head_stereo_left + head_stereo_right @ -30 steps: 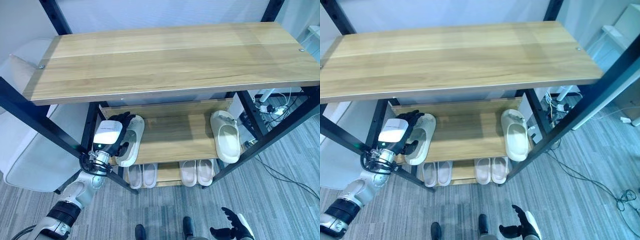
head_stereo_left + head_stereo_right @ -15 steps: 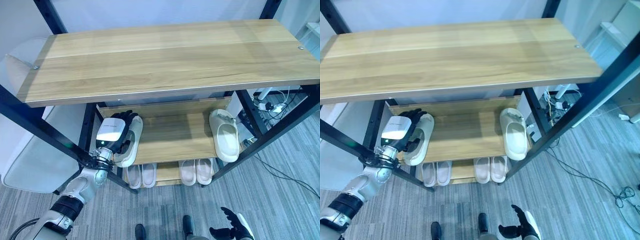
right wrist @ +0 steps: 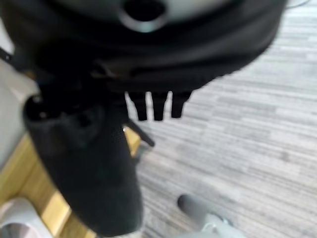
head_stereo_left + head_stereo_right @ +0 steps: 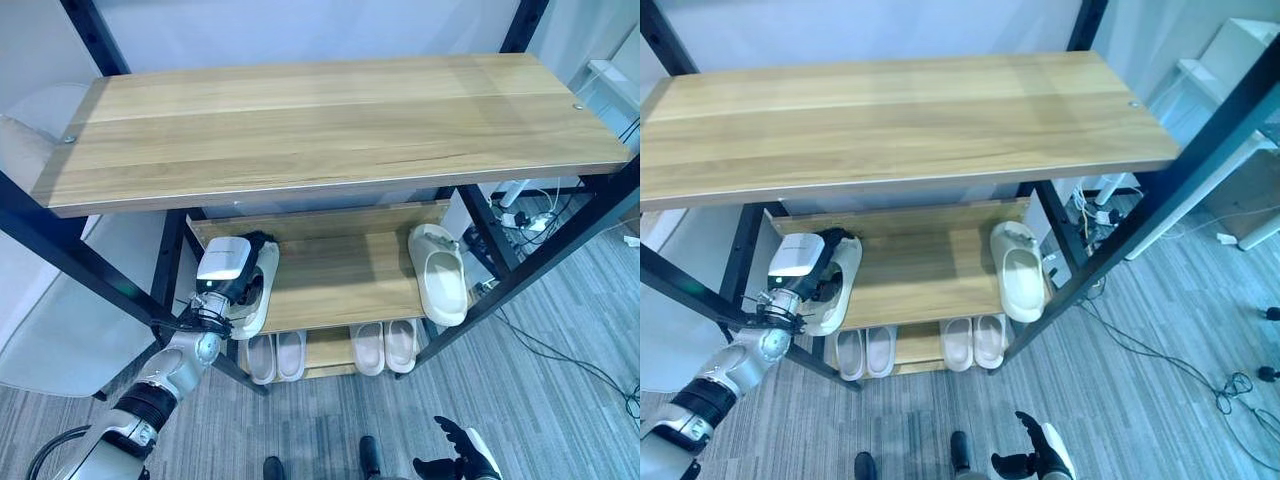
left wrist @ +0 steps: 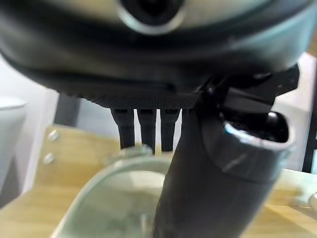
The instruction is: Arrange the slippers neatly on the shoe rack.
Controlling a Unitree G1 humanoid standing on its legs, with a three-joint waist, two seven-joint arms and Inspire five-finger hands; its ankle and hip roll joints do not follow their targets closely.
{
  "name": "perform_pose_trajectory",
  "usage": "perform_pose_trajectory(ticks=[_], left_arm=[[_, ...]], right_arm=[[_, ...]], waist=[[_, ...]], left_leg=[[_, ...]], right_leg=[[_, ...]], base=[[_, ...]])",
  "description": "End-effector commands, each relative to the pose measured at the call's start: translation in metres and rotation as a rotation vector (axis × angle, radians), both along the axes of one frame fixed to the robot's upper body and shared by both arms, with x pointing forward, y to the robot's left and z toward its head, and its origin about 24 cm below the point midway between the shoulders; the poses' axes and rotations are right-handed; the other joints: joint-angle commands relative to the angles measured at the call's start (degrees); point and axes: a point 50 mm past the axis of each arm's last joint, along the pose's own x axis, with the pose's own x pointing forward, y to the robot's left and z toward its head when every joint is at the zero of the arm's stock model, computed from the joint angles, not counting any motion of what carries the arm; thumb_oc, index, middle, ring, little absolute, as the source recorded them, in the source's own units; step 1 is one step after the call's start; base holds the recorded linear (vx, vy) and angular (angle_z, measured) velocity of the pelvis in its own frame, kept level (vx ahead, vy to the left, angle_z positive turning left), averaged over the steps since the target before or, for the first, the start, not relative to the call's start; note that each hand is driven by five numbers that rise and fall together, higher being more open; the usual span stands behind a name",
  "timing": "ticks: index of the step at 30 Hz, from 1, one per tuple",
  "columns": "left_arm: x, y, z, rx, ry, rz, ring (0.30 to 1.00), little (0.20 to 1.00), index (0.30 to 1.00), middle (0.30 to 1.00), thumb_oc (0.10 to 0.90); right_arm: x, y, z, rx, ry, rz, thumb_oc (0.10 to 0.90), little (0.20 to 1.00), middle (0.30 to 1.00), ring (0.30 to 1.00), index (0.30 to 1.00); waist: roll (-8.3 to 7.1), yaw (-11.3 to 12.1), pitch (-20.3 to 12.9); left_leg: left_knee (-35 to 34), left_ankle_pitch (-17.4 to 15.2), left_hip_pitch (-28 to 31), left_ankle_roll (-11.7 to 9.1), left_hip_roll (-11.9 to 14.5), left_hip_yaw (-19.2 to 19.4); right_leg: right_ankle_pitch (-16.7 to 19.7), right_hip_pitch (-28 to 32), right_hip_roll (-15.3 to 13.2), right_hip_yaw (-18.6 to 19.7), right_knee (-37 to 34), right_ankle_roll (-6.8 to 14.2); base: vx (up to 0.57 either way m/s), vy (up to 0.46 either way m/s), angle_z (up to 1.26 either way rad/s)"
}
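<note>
Left hand (image 4: 228, 272) fingers starting to close on slipper (image 4: 254, 290) – on rack's middle shelf (image 4: 340, 270)

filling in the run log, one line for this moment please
left robot hand: starting to close on off-white slipper, middle shelf's left end | matching slipper: right end | right robot hand: idle, low over floor

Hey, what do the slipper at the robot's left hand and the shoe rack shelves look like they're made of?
The slipper at the left hand looks like moulded foam or soft rubber: matte off-white, thick, seamless and rounded. The shoe rack's top shelf looks like light wood or wood-look laminate, with long grain streaks and a smooth satin surface. Its frame appears to be black painted metal.
</note>
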Motion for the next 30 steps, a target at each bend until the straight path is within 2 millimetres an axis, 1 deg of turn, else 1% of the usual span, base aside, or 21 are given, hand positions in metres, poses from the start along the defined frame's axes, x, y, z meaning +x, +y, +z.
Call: perform_pose_trajectory(ticks=[1,2,3,5,7,10,11,13,14,15,19,21,22,23,24,25,26,27,28,29,30], left_arm=[[0.034,-0.004,0.063,-0.061,-0.228,0.006,0.300,0.300,0.300,0.300,0.400],[0.030,-0.006,0.061,-0.130,-0.228,-0.009,0.300,0.300,0.300,0.300,0.400],[0.030,-0.005,0.060,-0.131,-0.227,-0.009,0.300,0.300,0.300,0.300,0.400],[0.024,-0.011,0.060,-0.229,-0.243,-0.039,0.300,0.300,0.300,0.300,0.400],[0.021,-0.015,0.055,-0.245,-0.237,-0.052,0.300,0.300,0.300,0.300,0.400],[0.019,-0.021,0.055,-0.245,-0.238,-0.075,0.300,0.300,0.300,0.300,0.400],[0.018,-0.027,0.056,-0.255,-0.244,-0.106,0.300,0.300,0.300,0.300,0.400],[0.017,-0.029,0.057,-0.262,-0.246,-0.115,0.300,0.300,0.300,0.300,0.400],[0.014,-0.034,0.060,-0.282,-0.261,-0.143,0.300,0.300,0.300,0.300,0.400],[0.014,-0.033,0.060,-0.282,-0.260,-0.142,0.300,0.300,0.300,0.300,0.400],[0.003,-0.033,0.061,-0.346,-0.284,-0.160,0.300,0.300,0.300,0.300,0.400],[0.000,-0.033,0.059,-0.361,-0.269,-0.160,0.300,0.300,0.300,0.300,0.400],[-0.002,-0.032,0.053,-0.374,-0.240,-0.155,0.300,0.300,0.300,0.300,0.400],[-0.006,-0.030,0.044,-0.406,-0.192,-0.147,0.300,0.300,0.300,0.300,0.400],[-0.009,-0.028,0.037,-0.421,-0.164,-0.136,0.300,0.300,0.300,0.300,0.400],[-0.011,-0.029,0.032,-0.430,-0.143,-0.134,0.300,0.300,0.300,0.300,0.400],[-0.013,-0.022,0.030,-0.438,-0.139,-0.111,0.300,0.300,0.300,0.300,0.400],[-0.013,-0.020,0.030,-0.443,-0.145,-0.100,0.300,0.300,0.300,0.300,0.400],[-0.013,-0.019,0.029,-0.451,-0.143,-0.093,0.300,0.300,0.300,0.300,0.400],[-0.014,-0.016,0.027,-0.432,-0.136,-0.079,0.300,0.300,0.300,0.300,0.400],[-0.013,-0.017,0.027,-0.431,-0.136,-0.079,0.300,0.300,0.300,0.300,0.400]], right_arm=[[0.016,-0.010,0.014,-0.020,-0.115,-0.041,0.800,0.900,0.900,0.900,0.900],[0.016,-0.008,0.014,-0.018,-0.115,-0.037,0.800,0.900,0.900,0.900,0.900],[0.016,-0.008,0.014,-0.018,-0.114,-0.036,0.800,0.900,0.900,0.900,0.900],[0.019,-0.006,0.014,-0.017,-0.122,-0.029,0.800,0.900,0.900,0.900,0.900],[0.019,-0.006,0.014,-0.020,-0.121,-0.025,0.800,0.900,0.900,0.900,0.900],[0.020,-0.007,0.015,-0.024,-0.125,-0.022,0.800,0.900,0.900,0.900,0.900],[0.026,-0.009,0.017,-0.031,-0.141,-0.029,0.800,0.900,0.900,0.900,0.900],[0.027,-0.011,0.018,-0.034,-0.144,-0.034,0.800,0.900,0.900,0.900,0.900],[0.032,-0.014,0.020,-0.043,-0.164,-0.051,0.800,0.900,0.900,0.900,0.900],[0.032,-0.014,0.021,-0.043,-0.164,-0.051,0.800,0.900,0.900,0.900,0.900],[0.045,-0.014,0.028,-0.066,-0.216,-0.034,0.800,0.900,0.900,0.900,0.900],[0.047,-0.015,0.030,-0.073,-0.229,-0.027,0.800,0.900,0.900,0.900,0.900],[0.051,-0.016,0.033,-0.079,-0.246,-0.023,0.800,0.900,0.900,0.900,0.900],[0.056,-0.016,0.039,-0.082,-0.279,-0.012,0.800,0.900,0.900,0.900,0.900],[0.058,-0.017,0.042,-0.089,-0.294,-0.006,0.800,0.900,0.900,0.900,0.900],[0.062,-0.017,0.044,-0.096,-0.307,-0.006,0.800,0.900,0.900,0.900,0.900],[0.061,-0.020,0.057,-0.081,-0.362,0.008,0.800,0.900,0.900,0.900,0.900],[0.059,-0.020,0.062,-0.080,-0.388,0.029,0.800,0.900,0.900,0.900,0.900],[0.056,-0.023,0.065,-0.081,-0.401,0.013,0.800,0.900,0.900,0.900,0.900],[0.056,-0.025,0.067,-0.081,-0.406,0.005,0.800,0.900,0.900,0.900,0.900],[0.056,-0.025,0.067,-0.080,-0.406,0.005,0.800,0.900,0.900,0.900,0.900]], waist=[[-0.53,-0.5,-0.2],[-0.65,-0.5,-0.3],[-0.63,-0.6,-0.3],[-0.70,-0.7,-0.3],[-0.64,-0.8,-0.2],[-0.61,-0.8,0.1],[-0.45,-0.9,0.2],[-0.39,-0.9,0.5],[-0.26,-0.9,0.7],[-0.26,-0.9,0.8],[0.18,-0.7,0.7],[0.29,-0.8,0.8],[0.28,-0.9,0.8],[-0.25,-0.9,1.3],[-0.75,-0.7,2.1],[-1.23,-0.4,3.0],[-1.65,-0.8,4.2],[-2.10,-1.2,5.1],[-2.12,-1.3,5.8],[-2.36,-0.6,6.5],[-2.38,-0.6,6.3]], left_leg=[[0.2,-4.4,0.1,1.4,-2.5,-0.3],[0.2,-4.5,0.3,1.4,-2.5,-0.1],[0.2,-4.5,0.3,1.4,-2.5,-0.1],[0.2,-4.6,0.7,1.4,-2.4,0.2],[0.2,-4.8,1.3,1.4,-2.3,0.4],[0.2,-5.0,2.0,1.4,-2.3,0.6],[0.2,-5.2,3.0,1.3,-2.1,0.8],[0.2,-5.3,3.7,1.3,-2.1,0.9],[0.2,-5.5,4.8,1.2,-1.8,1.0],[0.2,-5.5,5.0,1.2,-1.8,1.1],[0.2,-5.2,8.1,0.7,-0.3,1.6],[0.2,-5.2,9.0,0.5,0.3,1.7],[0.7,-5.1,9.8,0.3,1.0,1.9],[5.7,-6.1,9.4,0.1,2.3,2.0],[9.4,-7.0,8.4,-0.1,3.1,1.8],[13.4,-6.4,7.1,-0.2,4.0,1.5],[18.5,-6.0,4.8,-0.3,4.8,1.3],[21.7,-5.0,3.2,0.0,4.9,2.1],[24.2,-5.2,1.7,0.4,3.8,2.2],[26.6,-7.0,0.3,1.7,0.7,1.7],[26.7,-6.8,-0.1,1.8,0.6,1.7]], right_leg=[[-6.1,1.1,-0.6,0.1,0.4,3.1],[-6.2,1.3,-0.6,0.2,0.4,3.1],[-6.3,1.3,-0.6,0.2,0.4,3.1],[-6.4,1.6,-0.5,0.4,0.4,2.9],[-6.5,2.0,-0.4,0.6,0.4,2.9],[-6.8,2.7,-0.3,0.7,0.4,2.8],[-7.1,3.7,-0.1,0.9,0.4,2.7],[-7.2,4.3,0.0,0.9,0.4,2.6],[-7.6,5.4,0.3,1.2,0.4,2.5],[-7.6,5.6,0.3,1.2,0.4,2.4],[-9.0,8.4,1.7,1.9,0.5,1.7],[-9.4,9.1,2.1,2.1,0.6,1.4],[-9.9,9.8,2.6,2.6,0.8,1.0],[-10.5,11.0,3.3,3.3,1.2,0.2],[-10.9,12.1,3.7,3.6,1.4,-0.3],[-11.2,13.1,4.0,3.8,1.9,-0.8],[-11.3,13.9,4.1,3.7,2.3,-1.2],[-11.4,14.0,3.9,3.8,3.1,-1.8],[-11.5,13.7,3.8,3.7,4.0,-2.2],[-11.9,13.8,3.8,4.0,4.7,-2.3],[-11.8,13.5,3.7,4.0,4.7,-2.3]], base=[[0.03,-0.022,-0.01],[0.00,0.000,0.00],[0.03,-0.019,-0.01],[0.02,-0.010,0.00],[0.00,0.000,0.00],[0.01,-0.032,-0.04],[0.02,-0.044,-0.05],[0.01,-0.054,-0.08],[0.00,-0.051,-0.09],[0.01,-0.113,-0.10],[0.00,-0.134,-0.05],[0.00,-0.108,-0.01],[0.00,-0.205,-0.01],[-0.02,-0.296,-0.04],[-0.05,-0.316,-0.10],[-0.10,-0.245,-0.23],[-0.12,-0.191,-0.29],[-0.14,-0.117,-0.31],[-0.12,-0.066,-0.18],[-0.10,-0.024,-0.17],[-0.02,-0.026,-0.16]])
